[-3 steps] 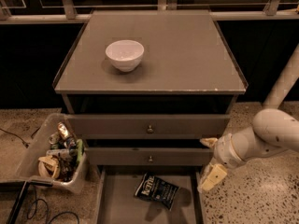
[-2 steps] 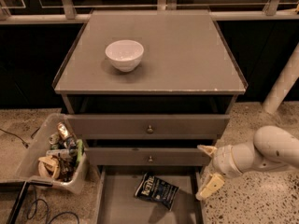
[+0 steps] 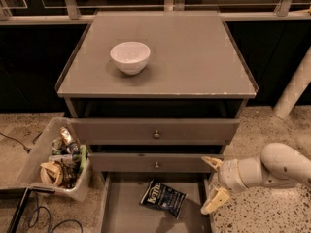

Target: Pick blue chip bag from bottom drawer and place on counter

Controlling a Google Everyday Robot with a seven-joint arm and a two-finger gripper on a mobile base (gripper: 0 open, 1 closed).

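Lying on the grey floor of the bottom drawer (image 3: 124, 213), the blue chip bag (image 3: 163, 198) is where we start: dark, crinkly, white lettering facing up, slightly skewed, sitting toward the back of the tray and a little right of its middle. The drawer is pulled well out, and nothing is touching the bag.

Just to its right we have the gripper (image 3: 213, 182), low down beside the drawer's right wall and clear of the bag. Its two pale fingers (image 3: 215, 201) are spread apart with nothing between them. The upper one sits near the right end of the lower knobbed drawer front, the lower one over the drawer's right edge. The white arm (image 3: 279, 168) comes in from the right above the speckled floor (image 3: 262, 217).

Above the open tray, the two knobbed drawers (image 3: 156, 134) are closed. On top, the table (image 3: 194, 57) carries a white bowl (image 3: 129, 57) left of centre (upright, and well apart from everything below). Left of the cabinet, on the floor, we see a clear plastic bin (image 3: 35, 152) of cans and wrappers, with dark cables (image 3: 34, 217) in front of it.
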